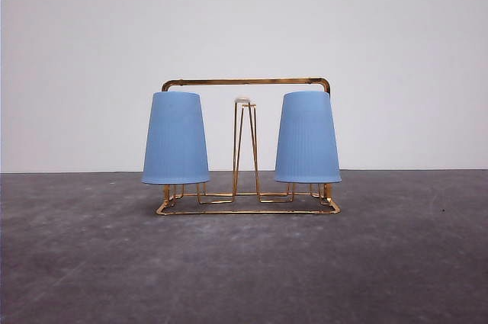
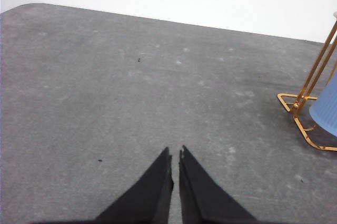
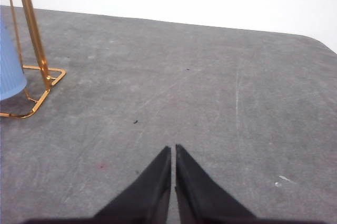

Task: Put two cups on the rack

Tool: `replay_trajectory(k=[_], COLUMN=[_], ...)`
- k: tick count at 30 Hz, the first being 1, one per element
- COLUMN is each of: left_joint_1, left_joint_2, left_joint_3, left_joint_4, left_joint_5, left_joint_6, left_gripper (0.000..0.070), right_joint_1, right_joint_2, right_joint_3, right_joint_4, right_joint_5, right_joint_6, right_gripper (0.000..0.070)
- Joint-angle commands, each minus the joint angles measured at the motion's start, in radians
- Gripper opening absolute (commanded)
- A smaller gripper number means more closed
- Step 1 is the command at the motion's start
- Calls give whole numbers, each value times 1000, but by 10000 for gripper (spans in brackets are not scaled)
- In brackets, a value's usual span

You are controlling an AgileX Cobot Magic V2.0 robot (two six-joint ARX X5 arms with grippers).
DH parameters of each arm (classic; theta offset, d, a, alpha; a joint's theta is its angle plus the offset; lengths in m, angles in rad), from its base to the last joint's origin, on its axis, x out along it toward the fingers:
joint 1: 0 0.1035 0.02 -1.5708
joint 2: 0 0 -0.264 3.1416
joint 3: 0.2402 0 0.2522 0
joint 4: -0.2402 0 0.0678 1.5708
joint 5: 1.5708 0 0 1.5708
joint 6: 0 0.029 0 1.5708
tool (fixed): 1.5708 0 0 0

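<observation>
two blue cups [image 1: 176, 139] [image 1: 307, 138] inverted on gold rack [image 1: 245, 81], no readable writing

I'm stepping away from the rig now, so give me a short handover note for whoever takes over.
Left gripper: shut, holding nothing, over bare table.
Right gripper: shut, holding nothing, over bare table.
Left cup and right cup: both upside down on the outer pegs of the rack; the middle peg is free.
Done: both cups are racked.
Left: nothing visible; just confirm that the cups sit steady.
</observation>
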Motion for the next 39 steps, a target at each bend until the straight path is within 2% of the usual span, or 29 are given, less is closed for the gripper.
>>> replay_trajectory(k=[1,39], left_joint_1=[0,0], left_joint_2=[-2,-2], left_joint_3=[-15,-15], left_joint_4=[-5,-5], left_joint_5=[-3,-3], left_joint_6=[0,0], left_gripper=[3,3], right_joint_1=[2,2], right_joint_2=[-2,-2], right_joint_3=[-4,-4], right_joint_4=[13,13], right_joint_5=[-1,-2], right_joint_6=[3,3], right_gripper=[12,12])
